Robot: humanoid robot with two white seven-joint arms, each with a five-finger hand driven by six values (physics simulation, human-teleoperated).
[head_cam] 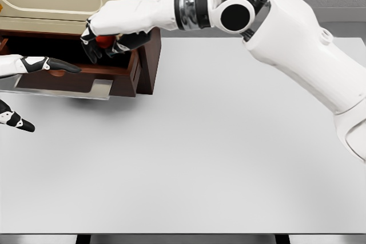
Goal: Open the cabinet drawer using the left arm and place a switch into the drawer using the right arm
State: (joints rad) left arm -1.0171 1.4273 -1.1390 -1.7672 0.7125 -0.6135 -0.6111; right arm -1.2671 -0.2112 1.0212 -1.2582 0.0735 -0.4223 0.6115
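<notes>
The drawer (80,78) of the wooden cabinet (146,55) stood pulled out. The right hand (111,38) hovered over its cavity, fingers clenched on the red switch (104,40), positioned for release inside. The left hand (34,67) rested released near the drawer front, above the surface (200,158).

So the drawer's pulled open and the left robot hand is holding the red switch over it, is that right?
Not quite. In the head view it is the right robot hand that holds the red switch over the open drawer. The left robot hand is open, beside the drawer front.
</notes>
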